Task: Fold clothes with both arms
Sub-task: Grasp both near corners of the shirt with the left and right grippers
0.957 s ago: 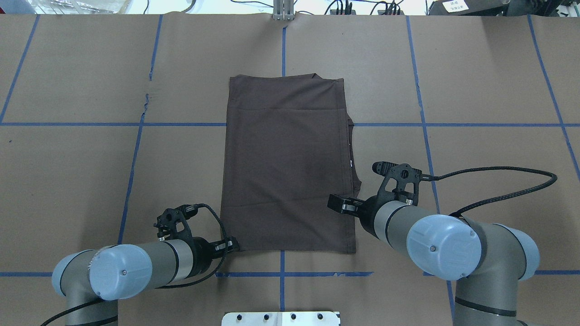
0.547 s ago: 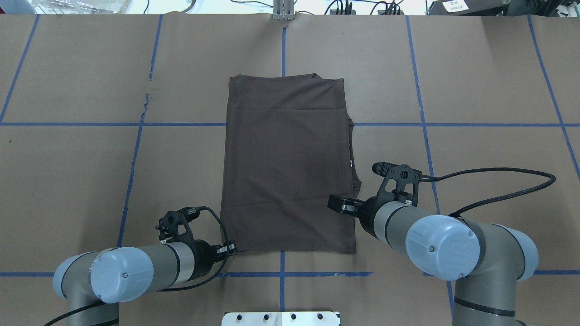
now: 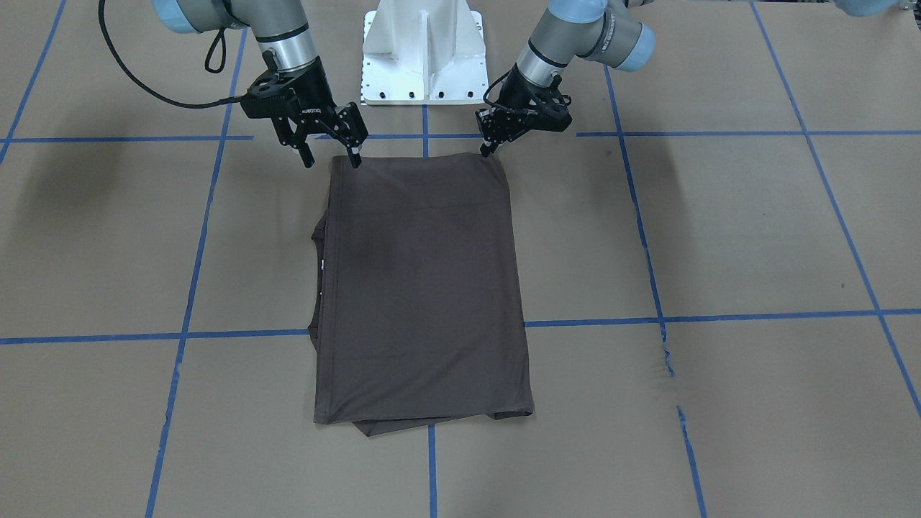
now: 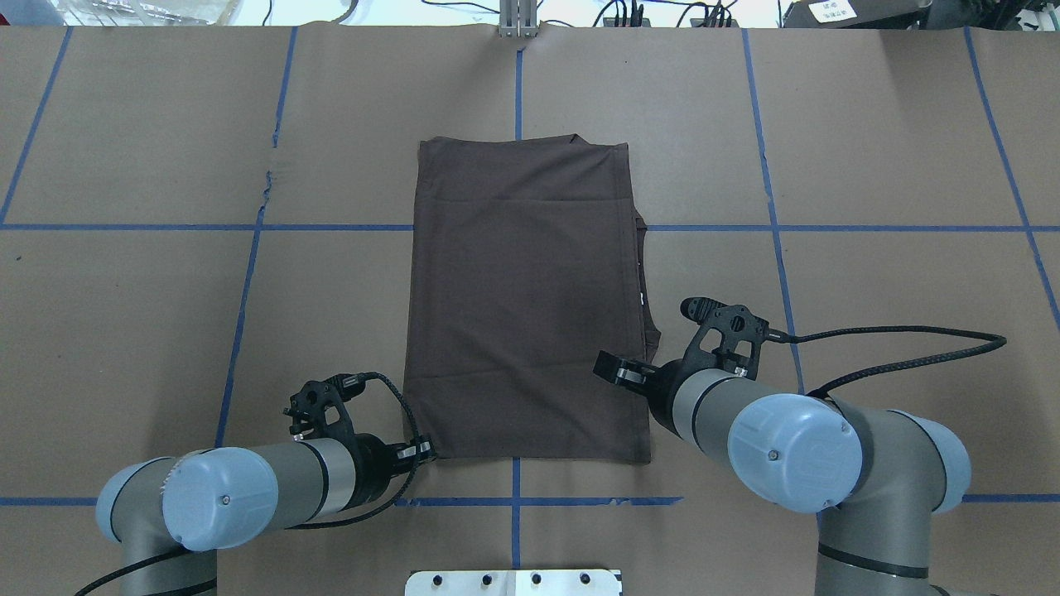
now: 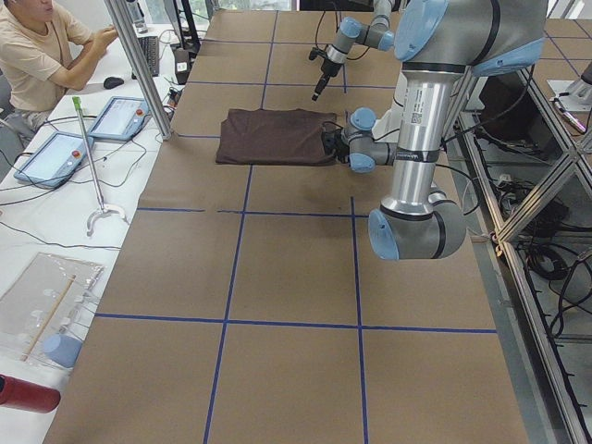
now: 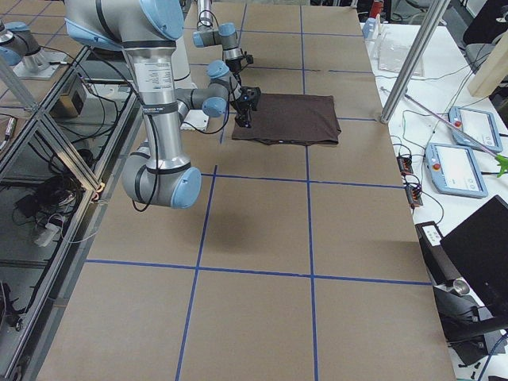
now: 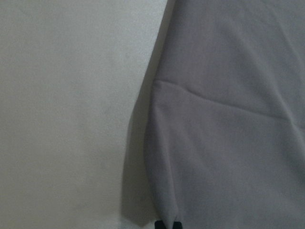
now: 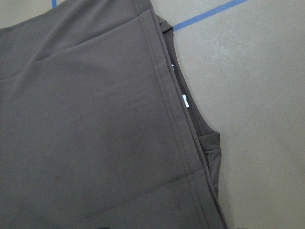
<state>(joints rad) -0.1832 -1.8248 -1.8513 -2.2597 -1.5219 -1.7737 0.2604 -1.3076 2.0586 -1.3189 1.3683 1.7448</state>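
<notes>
Just white neck tags (image 8: 185, 100) on folded T-shirt (image 4: 522, 314), lettering unreadable

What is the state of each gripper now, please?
Left gripper: closed on a corner of the T-shirt.
Right gripper: open, holding nothing.

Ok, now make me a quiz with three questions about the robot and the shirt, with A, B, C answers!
1. Where is the left gripper?
A) at a near corner of the T-shirt
B) at its far edge
C) over its middle

2. What colour are the tape lines on the table?
A) red
B) blue
C) yellow

3. How is the right gripper?
A) shut on a tag
B) shut on a sleeve
C) open

Answers: 1 A, its fingertips meet at a T-shirt corner nearest the robot. 2 B, a blue grid crosses the brown cover. 3 C, its fingers stand apart over the other near corner.
</notes>
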